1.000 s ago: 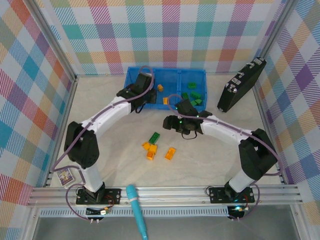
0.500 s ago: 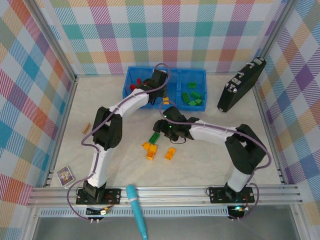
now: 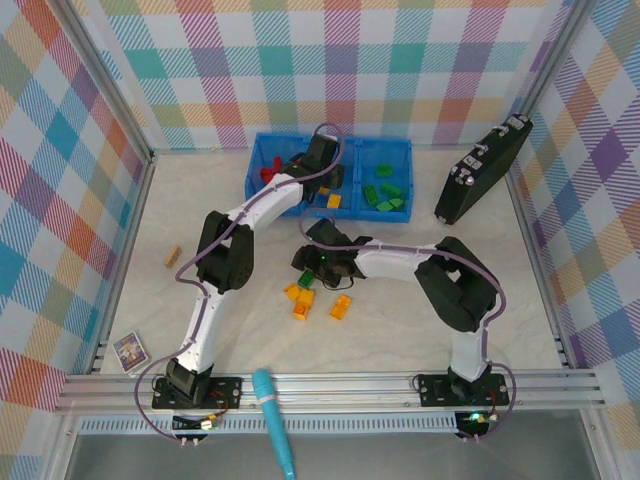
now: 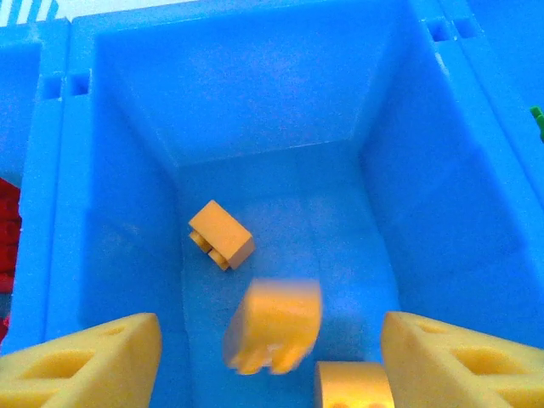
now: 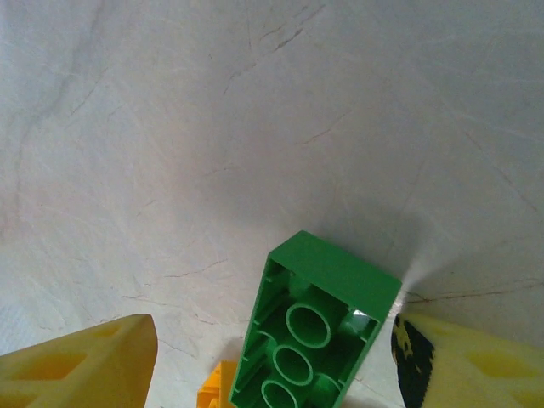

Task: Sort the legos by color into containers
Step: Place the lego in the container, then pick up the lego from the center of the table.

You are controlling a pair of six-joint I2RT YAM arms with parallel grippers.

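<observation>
The left gripper (image 4: pixel 270 361) hangs over the middle compartment of the blue bin (image 4: pixel 255 93), jaws apart and holding nothing. Between its yellow fingers (image 4: pixel 85 361) shows a blurred orange brick (image 4: pixel 272 327), free of both pads. A 2nd brick (image 4: pixel 221 234), also orange, lies on the compartment floor beyond it. A 3rd brick (image 4: pixel 353 387) sits at the lower edge of that view, near the right finger.

From above, the bin stands at the far side of the table (image 3: pixel 430 320). Red bricks (image 3: pixel 268 176) lie in its left compartment and green ones (image 3: pixel 386 194) in its right.

The right gripper (image 5: pixel 274 331) is low over the table, jaws apart, with a green brick (image 5: pixel 319 327) between them, hollow underside up. A clear gap separates this brick from the left finger (image 5: pixel 76 365). Whether its corner touches the right finger I cannot tell.

In the top view, loose orange bricks (image 3: pixel 300 297) lie on the table just near of this gripper, and 1 more (image 3: pixel 341 307) is just beside them.

A black case (image 3: pixel 483 170) leans at the right wall, a wooden block (image 3: pixel 173 257) and a card (image 3: pixel 130 350) lie at the left, and a teal marker (image 3: pixel 273 420) rests across the near rail
</observation>
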